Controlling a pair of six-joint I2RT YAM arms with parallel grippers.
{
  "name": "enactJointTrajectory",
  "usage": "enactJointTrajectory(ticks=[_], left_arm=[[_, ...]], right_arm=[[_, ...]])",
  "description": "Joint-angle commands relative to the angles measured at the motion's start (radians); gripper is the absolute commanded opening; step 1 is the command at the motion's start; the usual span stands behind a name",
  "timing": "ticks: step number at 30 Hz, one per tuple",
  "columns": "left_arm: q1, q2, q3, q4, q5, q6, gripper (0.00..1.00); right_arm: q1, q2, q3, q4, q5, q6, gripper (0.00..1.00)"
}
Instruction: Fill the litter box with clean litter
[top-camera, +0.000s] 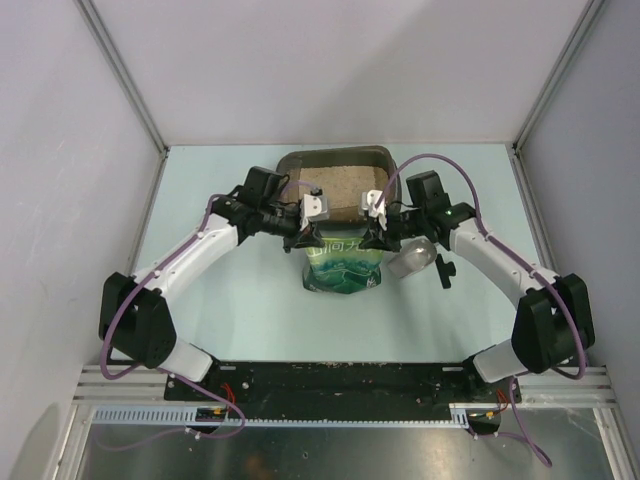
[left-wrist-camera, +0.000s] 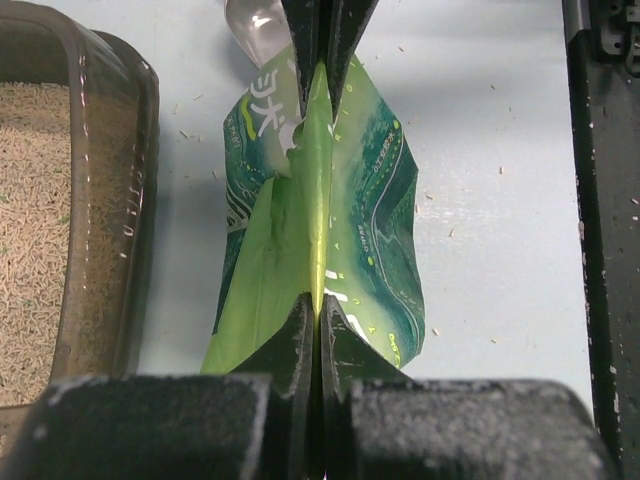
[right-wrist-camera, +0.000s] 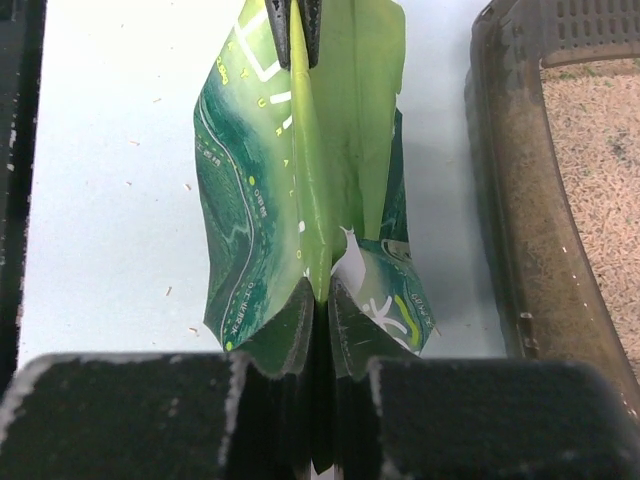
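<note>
The litter box (top-camera: 335, 158) lies at the back of the table with a layer of pale clean litter (top-camera: 338, 185) in it. In front of it the green printed bag (top-camera: 343, 268) is held up by its top edge. My left gripper (top-camera: 305, 238) is shut on the bag's left top corner and my right gripper (top-camera: 368, 238) on its right top corner. In the left wrist view the jaws (left-wrist-camera: 320, 305) pinch the bag's (left-wrist-camera: 370, 220) folded edge, with the litter box (left-wrist-camera: 135, 200) to the left. In the right wrist view the jaws (right-wrist-camera: 320, 295) pinch the same edge of the bag (right-wrist-camera: 250, 200).
A clear plastic scoop (top-camera: 412, 260) lies on the table just right of the bag, under my right arm. Stray granules dot the pale blue table (top-camera: 250, 310). White walls close in the back and both sides. A black rail (top-camera: 340, 378) runs along the near edge.
</note>
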Motion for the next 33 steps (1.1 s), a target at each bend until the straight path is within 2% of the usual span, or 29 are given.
enactJointTrajectory(ticks=[1,4,5,6,9,10,11,13,14,23,26,29,33], left_arm=[[0.053,-0.036,-0.015,-0.092,-0.008,-0.002,0.0],[0.053,-0.027,-0.009,-0.094,0.013,-0.011,0.0],[0.053,-0.024,-0.006,-0.094,0.016,-0.023,0.02],[0.053,-0.02,-0.003,-0.094,0.015,-0.029,0.09],[0.052,-0.018,-0.012,-0.094,-0.007,-0.026,0.21],[0.053,-0.021,-0.013,-0.094,-0.016,-0.023,0.23],[0.053,-0.02,-0.016,-0.092,-0.02,-0.019,0.23],[0.055,-0.023,-0.026,-0.092,-0.027,-0.014,0.05],[0.056,-0.021,-0.027,-0.092,-0.026,-0.011,0.0],[0.133,0.005,-0.026,-0.094,0.073,-0.08,0.0],[0.119,0.016,-0.003,-0.083,0.107,-0.112,0.12],[0.089,0.011,0.03,-0.036,0.083,-0.135,0.3],[0.035,0.034,0.065,0.072,0.049,-0.152,0.39]], right_arm=[[-0.046,0.03,0.072,-0.14,-0.039,0.008,0.0],[-0.044,0.036,0.075,-0.131,-0.036,0.048,0.17],[-0.043,0.038,0.075,-0.129,-0.036,0.052,0.19],[-0.043,0.038,0.075,-0.125,-0.031,0.057,0.18],[-0.047,0.042,0.075,-0.129,-0.033,0.059,0.11],[-0.049,0.041,0.075,-0.129,-0.036,0.062,0.08],[-0.053,0.039,0.075,-0.129,-0.039,0.063,0.05],[-0.061,0.041,0.075,-0.129,-0.056,0.075,0.0],[-0.07,0.042,0.075,-0.126,-0.063,0.086,0.0],[-0.146,0.076,0.076,-0.063,-0.191,0.29,0.0],[-0.123,0.076,0.078,-0.036,-0.195,0.332,0.0],[-0.1,0.079,0.089,-0.037,-0.192,0.333,0.0],[-0.084,0.087,0.089,-0.034,-0.191,0.336,0.0]])
